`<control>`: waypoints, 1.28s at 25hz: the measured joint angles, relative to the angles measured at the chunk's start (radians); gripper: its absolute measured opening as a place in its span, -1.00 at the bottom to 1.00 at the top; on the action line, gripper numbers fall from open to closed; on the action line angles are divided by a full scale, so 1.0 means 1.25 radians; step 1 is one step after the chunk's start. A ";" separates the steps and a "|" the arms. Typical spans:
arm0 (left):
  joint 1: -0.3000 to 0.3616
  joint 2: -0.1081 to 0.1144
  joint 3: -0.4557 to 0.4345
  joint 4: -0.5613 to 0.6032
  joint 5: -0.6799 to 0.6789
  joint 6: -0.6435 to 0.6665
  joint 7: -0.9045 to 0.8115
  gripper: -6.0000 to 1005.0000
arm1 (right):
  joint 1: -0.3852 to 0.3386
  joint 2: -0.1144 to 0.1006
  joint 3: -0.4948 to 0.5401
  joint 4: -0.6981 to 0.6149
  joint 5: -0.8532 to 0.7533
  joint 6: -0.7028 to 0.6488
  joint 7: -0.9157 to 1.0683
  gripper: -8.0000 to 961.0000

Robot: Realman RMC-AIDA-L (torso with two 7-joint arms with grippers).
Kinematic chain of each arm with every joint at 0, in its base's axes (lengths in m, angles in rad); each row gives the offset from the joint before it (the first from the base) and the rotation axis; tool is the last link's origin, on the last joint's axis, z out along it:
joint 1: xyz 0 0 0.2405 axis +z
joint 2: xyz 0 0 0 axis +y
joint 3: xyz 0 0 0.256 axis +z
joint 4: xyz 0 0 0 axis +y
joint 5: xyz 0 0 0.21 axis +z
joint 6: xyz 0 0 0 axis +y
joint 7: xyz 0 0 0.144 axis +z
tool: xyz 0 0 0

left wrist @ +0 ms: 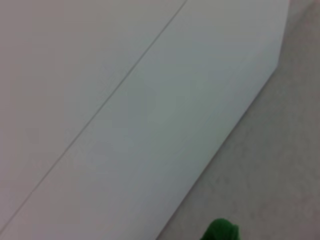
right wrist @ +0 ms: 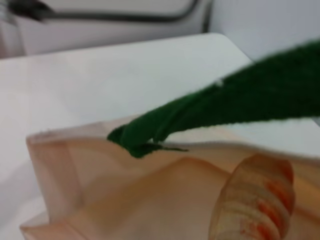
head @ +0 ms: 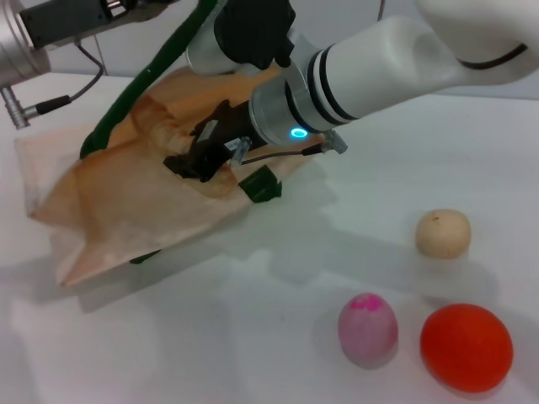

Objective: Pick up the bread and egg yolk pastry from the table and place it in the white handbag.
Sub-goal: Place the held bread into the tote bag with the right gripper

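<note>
The white handbag [head: 126,202] lies at the left of the table with its mouth open. One green handle [head: 143,84] runs taut up toward my left arm [head: 59,25] at the top left, and a green tip shows in the left wrist view [left wrist: 220,232]. My right gripper [head: 198,164] is at the bag's mouth, shut on the striped bread [right wrist: 255,200], which hangs just inside the opening below the handle [right wrist: 210,110]. The egg yolk pastry [head: 442,233] sits alone on the table to the right, far from both grippers.
A pink-topped egg shape [head: 368,328] and a bigger orange-red ball [head: 466,347] sit at the front right, near the pastry. The second green handle [head: 259,187] pokes out under my right wrist. White table [head: 278,337] lies in front of the bag.
</note>
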 joint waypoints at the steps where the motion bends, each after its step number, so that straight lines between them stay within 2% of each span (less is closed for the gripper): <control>1: -0.001 -0.001 0.000 0.000 0.000 -0.002 0.000 -0.71 | -0.003 0.000 0.002 -0.003 -0.010 0.009 0.009 -0.39; 10: 0.004 0.000 -0.011 0.003 -0.013 -0.050 -0.004 -0.71 | -0.043 0.000 0.007 -0.001 -0.013 0.109 0.035 -0.42; 17: 0.040 0.013 -0.015 0.009 -0.086 -0.095 -0.005 -0.71 | -0.091 -0.001 0.023 -0.004 -0.013 0.215 0.049 -0.42; 22: 0.086 0.030 -0.015 0.009 -0.158 -0.118 -0.006 -0.71 | -0.124 -0.003 0.045 -0.018 -0.015 0.278 0.045 -0.42; 25: 0.095 0.033 -0.015 0.009 -0.170 -0.120 -0.006 -0.70 | -0.139 -0.005 0.060 -0.027 -0.016 0.303 0.045 -0.42; 28: 0.100 0.035 -0.015 0.009 -0.173 -0.119 -0.003 -0.70 | -0.143 -0.007 0.084 -0.032 -0.019 0.298 0.037 -0.43; 32: 0.105 0.036 -0.015 0.009 -0.174 -0.107 0.000 -0.70 | -0.136 -0.010 0.111 -0.041 -0.020 0.237 0.007 -0.43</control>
